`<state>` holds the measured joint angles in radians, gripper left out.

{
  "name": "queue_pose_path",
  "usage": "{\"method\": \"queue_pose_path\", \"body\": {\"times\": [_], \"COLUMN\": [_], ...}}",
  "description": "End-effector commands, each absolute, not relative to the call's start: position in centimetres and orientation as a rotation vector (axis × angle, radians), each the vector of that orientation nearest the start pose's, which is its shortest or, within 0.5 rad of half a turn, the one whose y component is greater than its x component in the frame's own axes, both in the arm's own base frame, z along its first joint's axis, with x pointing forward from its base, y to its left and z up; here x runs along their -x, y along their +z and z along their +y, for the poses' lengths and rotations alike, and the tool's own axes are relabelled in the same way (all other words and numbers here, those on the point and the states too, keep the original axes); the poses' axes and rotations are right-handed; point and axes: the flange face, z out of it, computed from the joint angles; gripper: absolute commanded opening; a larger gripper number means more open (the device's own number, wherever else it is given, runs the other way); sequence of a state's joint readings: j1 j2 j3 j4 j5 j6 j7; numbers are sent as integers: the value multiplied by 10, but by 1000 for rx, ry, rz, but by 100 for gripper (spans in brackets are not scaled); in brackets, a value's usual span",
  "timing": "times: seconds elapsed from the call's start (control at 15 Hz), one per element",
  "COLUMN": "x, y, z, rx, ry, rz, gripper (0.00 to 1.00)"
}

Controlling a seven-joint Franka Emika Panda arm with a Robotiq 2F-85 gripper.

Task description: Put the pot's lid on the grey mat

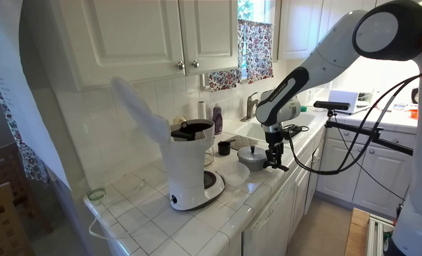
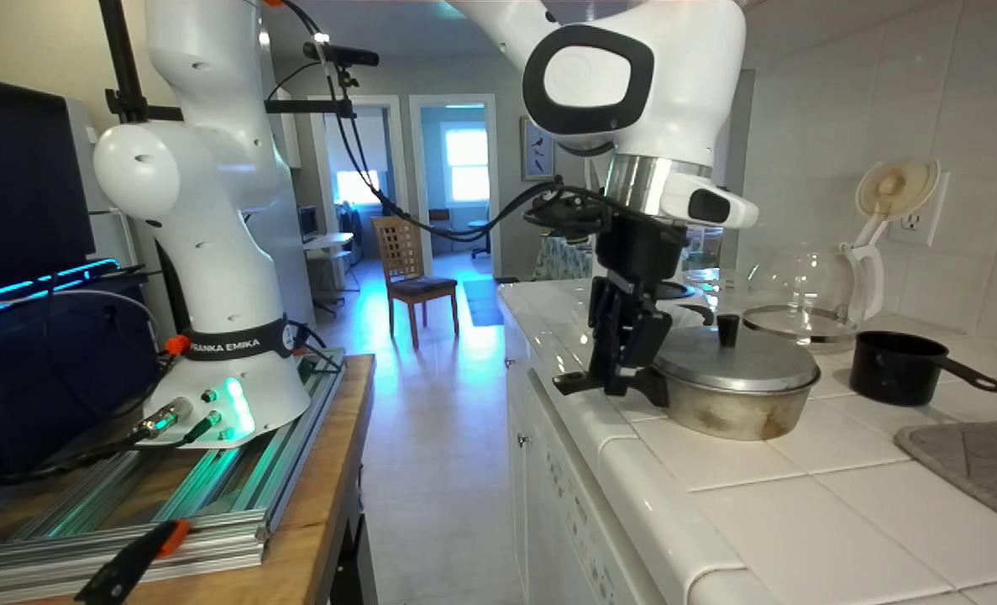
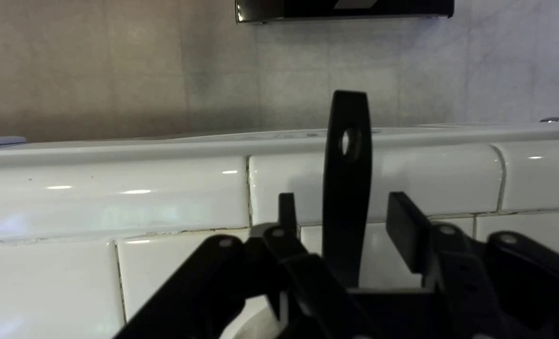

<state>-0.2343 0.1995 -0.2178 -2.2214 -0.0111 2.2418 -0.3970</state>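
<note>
With the hand (image 3: 344, 225) spread around the handle (image 3: 346, 197), not gripping it, and the lid (image 2: 733, 363) seated on the pot (image 2: 737, 412), rising straight clear seems wisest before pinching the knob (image 2: 727, 330) and carrying the lid level to the grey mat (image 2: 981, 466).

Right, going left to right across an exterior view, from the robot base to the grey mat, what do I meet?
In an exterior view: robot base, wooden chair, gripper, lid on the pot, grey mat.
</note>
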Motion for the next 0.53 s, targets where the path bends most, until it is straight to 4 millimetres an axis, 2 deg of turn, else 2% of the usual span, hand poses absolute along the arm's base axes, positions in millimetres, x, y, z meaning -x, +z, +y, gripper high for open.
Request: {"method": "queue_pose_path", "body": {"times": [0.0, 0.13, 0.47], "x": [-464, -464, -474], "y": [288, 299, 329], "z": [-230, -230, -241], "rx": [3124, 3141, 3163], "ry": [268, 224, 102], "rz": [66, 105, 270], "gripper": [84, 98, 100]}}
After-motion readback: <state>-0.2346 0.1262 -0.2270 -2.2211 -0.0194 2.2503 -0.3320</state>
